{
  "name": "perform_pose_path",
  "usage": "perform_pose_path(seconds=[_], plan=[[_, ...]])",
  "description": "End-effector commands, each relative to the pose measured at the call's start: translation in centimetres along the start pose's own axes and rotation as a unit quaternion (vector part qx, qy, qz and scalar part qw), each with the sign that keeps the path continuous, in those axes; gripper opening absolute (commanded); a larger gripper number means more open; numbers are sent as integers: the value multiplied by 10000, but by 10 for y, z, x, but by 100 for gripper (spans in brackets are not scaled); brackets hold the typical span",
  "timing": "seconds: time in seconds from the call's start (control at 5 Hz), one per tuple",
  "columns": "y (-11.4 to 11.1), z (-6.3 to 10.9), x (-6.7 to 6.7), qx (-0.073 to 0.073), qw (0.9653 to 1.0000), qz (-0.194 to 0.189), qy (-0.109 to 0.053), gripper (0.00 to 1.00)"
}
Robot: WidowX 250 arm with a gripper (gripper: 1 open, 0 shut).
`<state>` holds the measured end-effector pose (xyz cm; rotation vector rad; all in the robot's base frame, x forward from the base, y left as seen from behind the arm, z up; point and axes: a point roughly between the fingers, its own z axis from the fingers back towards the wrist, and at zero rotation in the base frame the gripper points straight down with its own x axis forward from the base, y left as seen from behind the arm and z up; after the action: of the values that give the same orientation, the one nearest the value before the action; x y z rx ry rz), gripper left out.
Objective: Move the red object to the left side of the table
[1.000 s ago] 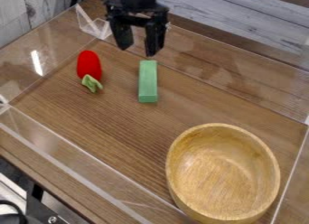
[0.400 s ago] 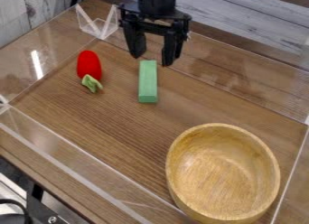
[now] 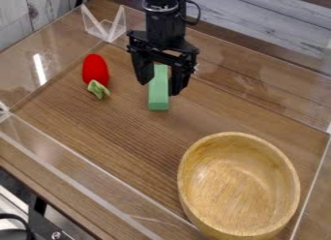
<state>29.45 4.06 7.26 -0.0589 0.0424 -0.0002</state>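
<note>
The red object (image 3: pixel 95 68) is a small glossy red toy fruit with a light-green leafy end, lying on the left part of the table (image 3: pixel 104 137). My gripper (image 3: pixel 158 79) points straight down and stands open, to the right of the red object. Its two black fingers (image 3: pixel 135 75) straddle the far end of a green rectangular block (image 3: pixel 158 95). Nothing is gripped, and a gap of bare wood separates the gripper from the red object.
A large wooden bowl (image 3: pixel 239 186) sits at the front right. Low clear acrylic walls (image 3: pixel 52 41) border the tabletop, with a clear bracket at the back left (image 3: pixel 104 26).
The gripper has come down and toward the front, from above the back of the table to around the green block's far end. It stayed open. The red object has not moved.
</note>
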Motion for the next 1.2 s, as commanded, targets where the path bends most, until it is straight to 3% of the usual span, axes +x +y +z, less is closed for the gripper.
perform_pose_path(seconds=[0.0, 0.2, 0.4, 0.6, 1.0], plan=[[-3, 15, 4, 84, 9995, -177, -247, 100], [-9, 11, 9, 123, 9980, -549, -288, 100], [-11, 7, 14, 187, 9973, -621, -350, 100], [-4, 14, 11, 247, 9987, -197, -388, 100], [7, 30, 5, 292, 9982, 231, -471, 100]])
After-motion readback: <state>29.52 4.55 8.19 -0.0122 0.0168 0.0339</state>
